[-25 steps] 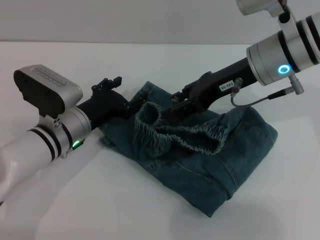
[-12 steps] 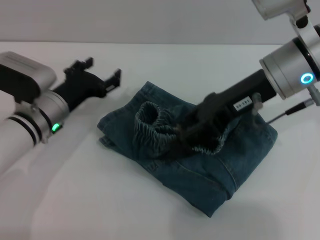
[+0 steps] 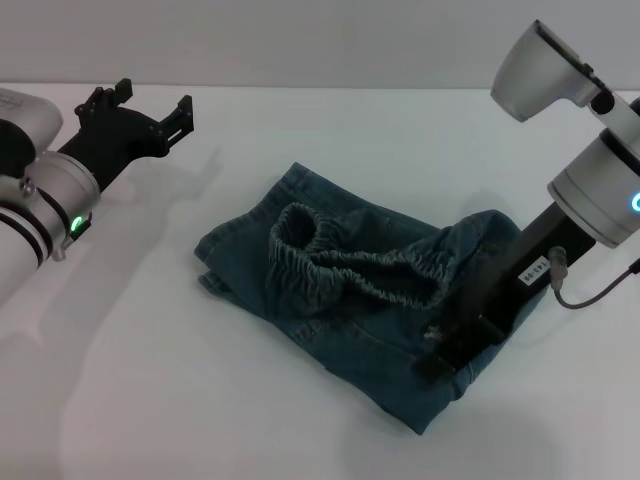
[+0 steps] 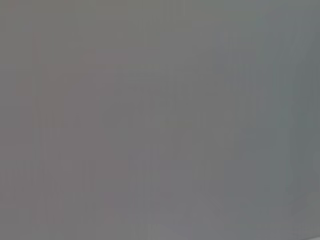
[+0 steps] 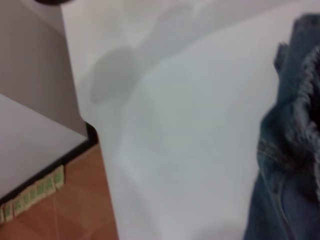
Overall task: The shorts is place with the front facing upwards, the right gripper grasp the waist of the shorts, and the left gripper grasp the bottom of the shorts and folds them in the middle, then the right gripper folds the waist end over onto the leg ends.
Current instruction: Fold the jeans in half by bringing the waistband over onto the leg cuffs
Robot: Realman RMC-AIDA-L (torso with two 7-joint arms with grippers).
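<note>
The blue-green denim shorts (image 3: pixel 380 340) lie folded in a heap in the middle of the white table. Their ruffled elastic waist (image 3: pixel 350 268) lies bunched on top, mouth gaping. I cannot pick out the bottom or leg ends among the folds. My right gripper (image 3: pixel 440 355) points down onto the near right part of the shorts, its black body held above the denim. My left gripper (image 3: pixel 150 100) is open and empty, raised at the far left, well away from the shorts. In the right wrist view a strip of denim and waistband (image 5: pixel 295 150) shows at one side. The left wrist view is plain grey.
The white table (image 3: pixel 200 400) surrounds the shorts. The right wrist view shows the table's edge (image 5: pixel 102 165) with brown floor (image 5: pixel 60 215) below it and a grey wall beside it.
My left gripper has drawn back to the far left. My right gripper has swung from the far side of the waist to the near right side of the shorts.
</note>
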